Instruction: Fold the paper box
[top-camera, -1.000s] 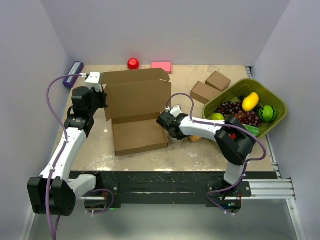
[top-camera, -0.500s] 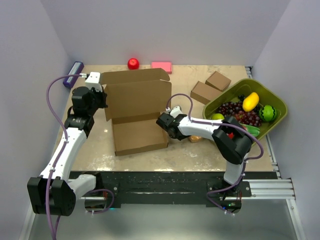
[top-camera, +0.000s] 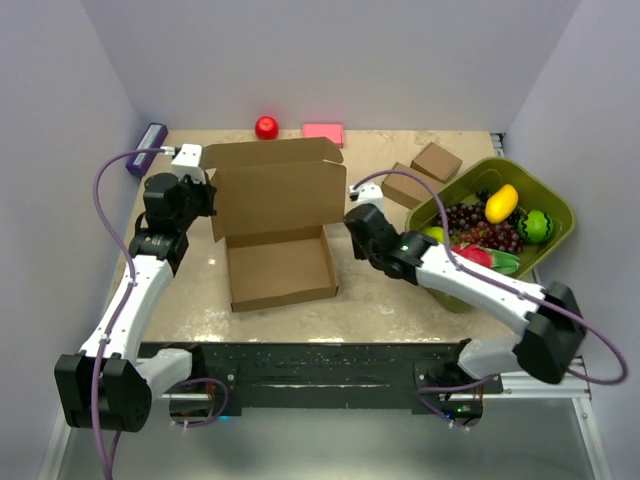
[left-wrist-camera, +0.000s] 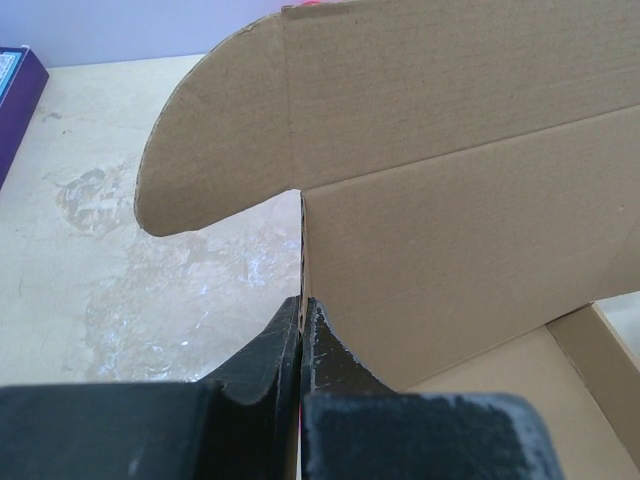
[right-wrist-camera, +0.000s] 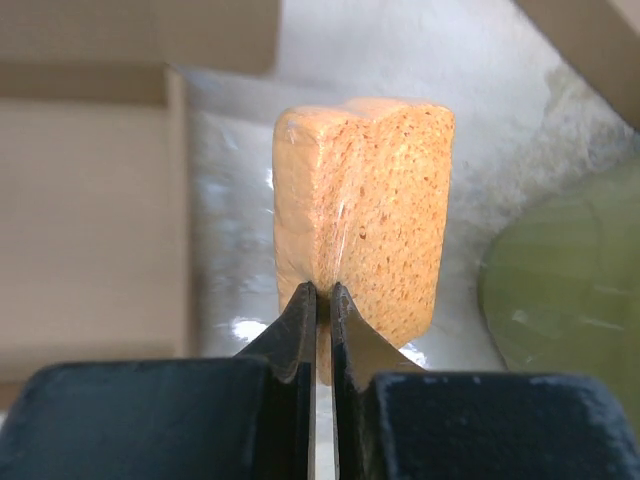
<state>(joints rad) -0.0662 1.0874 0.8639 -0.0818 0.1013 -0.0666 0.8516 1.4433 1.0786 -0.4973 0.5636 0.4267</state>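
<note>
The left gripper (left-wrist-camera: 301, 318) is clamped shut on the left edge of the paper box (top-camera: 278, 272). Its tray lies mid-table, long axis running left to right, with the lid panel upright behind. The right gripper (right-wrist-camera: 322, 298), just right of the tray, is all but closed and appears to pinch a bread-like piece (right-wrist-camera: 365, 210), so only the left arm looks placed to fold.

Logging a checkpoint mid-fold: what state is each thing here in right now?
paper box: base lying flat, lid panel upright, not closed
left gripper: jaws shut on the lid panel's left edge
right gripper: jaws shut on the bread slice
bread slice: pinched at its lower edge
small boxes: closed
green basket: holding fruit
</note>
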